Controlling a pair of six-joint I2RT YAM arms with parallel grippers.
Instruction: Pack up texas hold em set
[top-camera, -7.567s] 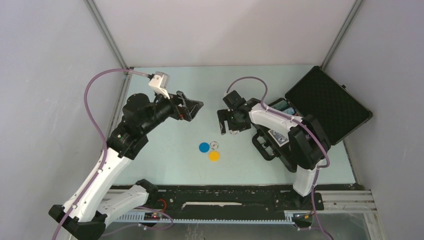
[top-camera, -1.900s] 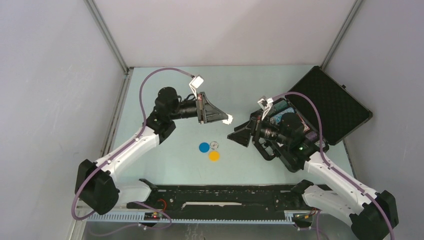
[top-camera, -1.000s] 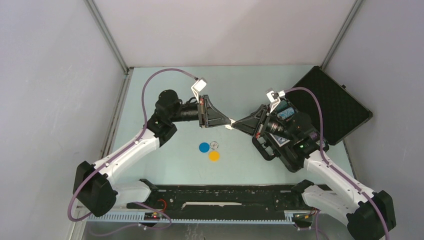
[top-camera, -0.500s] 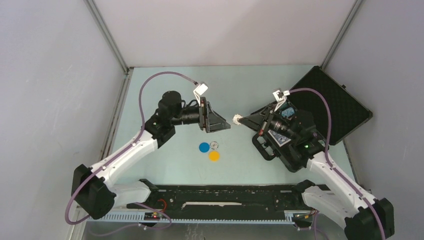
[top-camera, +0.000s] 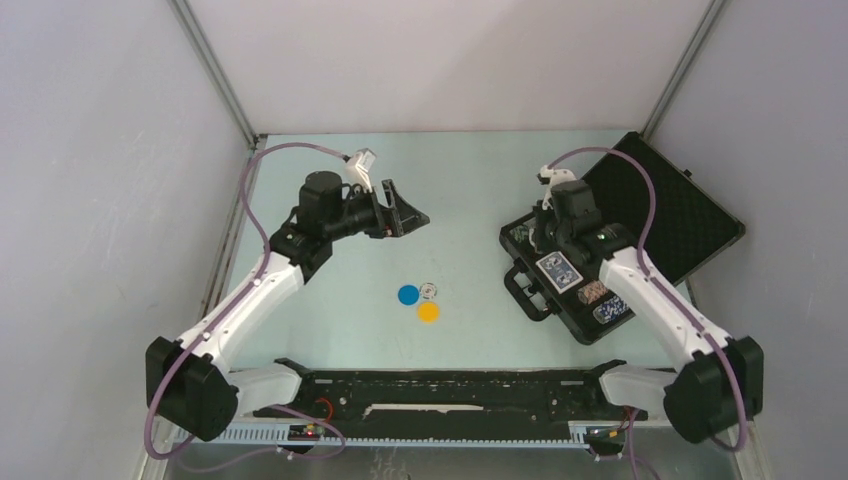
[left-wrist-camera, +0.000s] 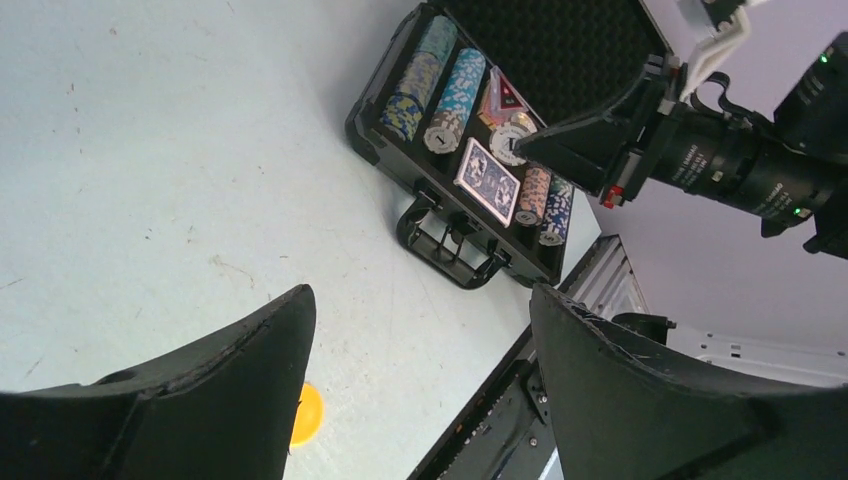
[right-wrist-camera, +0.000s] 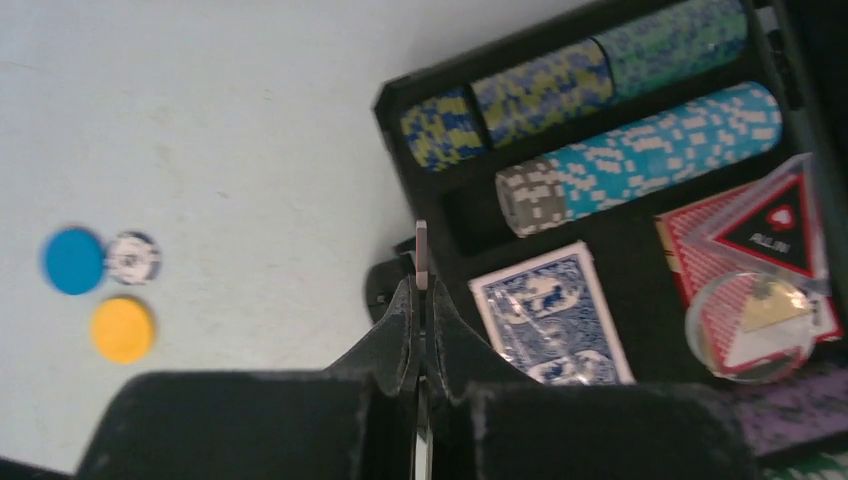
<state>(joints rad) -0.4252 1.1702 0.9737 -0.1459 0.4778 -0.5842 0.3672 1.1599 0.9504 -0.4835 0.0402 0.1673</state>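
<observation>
Hold-em case (top-camera: 655, 215): black, rect., foam-lined

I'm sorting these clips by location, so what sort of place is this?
Probably a robot lab work cell, not a home: a left arm and right arm bolted to a black rail, plain grey panels enclosing a pale table, and an open poker case.

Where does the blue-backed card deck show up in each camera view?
Top external: card deck in the open case, right of centre.
Left wrist: card deck upper middle, inside the case.
Right wrist: card deck at lower middle-right.
Shared landmark: yellow disc on the table, in all three views.
</observation>
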